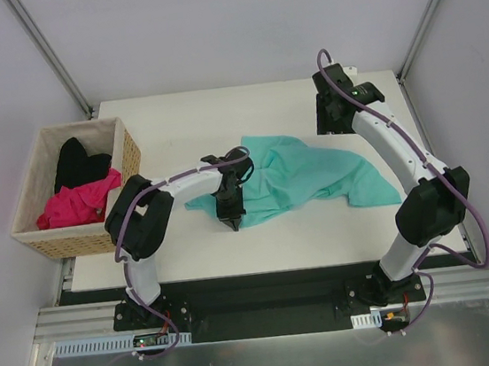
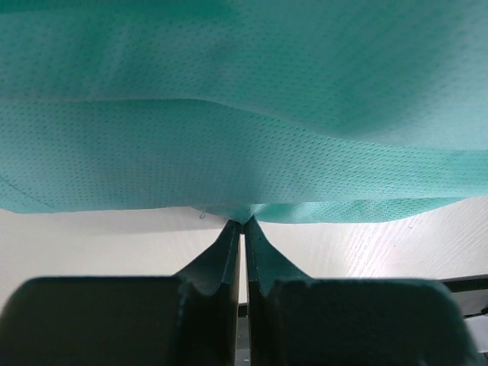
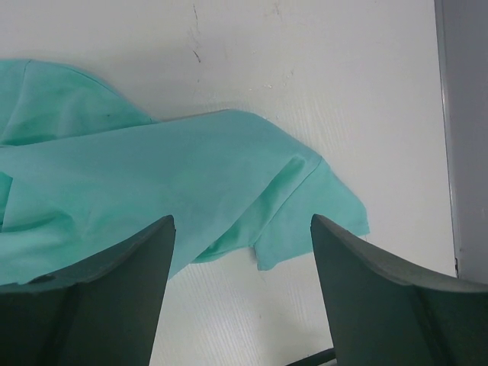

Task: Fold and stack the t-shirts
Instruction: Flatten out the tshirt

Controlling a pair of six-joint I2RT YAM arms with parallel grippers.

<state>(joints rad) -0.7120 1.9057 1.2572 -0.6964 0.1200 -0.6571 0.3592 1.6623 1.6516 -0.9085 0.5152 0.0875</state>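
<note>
A teal t-shirt (image 1: 306,171) lies crumpled and spread across the middle of the white table. My left gripper (image 1: 231,222) is shut on the shirt's near-left hem; in the left wrist view the jaws (image 2: 244,221) pinch the cloth's edge (image 2: 244,114) just above the table. My right gripper (image 1: 330,122) is open and empty, held over the far right of the table behind the shirt. In the right wrist view (image 3: 242,223) a sleeve and hem of the shirt (image 3: 152,175) lie below it. A magenta pink t-shirt (image 1: 77,203) and a black t-shirt (image 1: 77,161) lie in the basket.
A woven wicker basket (image 1: 73,244) with a cloth lining stands off the table's left edge. The white table (image 1: 183,119) has bare surface at the back and front. Metal frame posts (image 1: 55,54) rise at the far corners.
</note>
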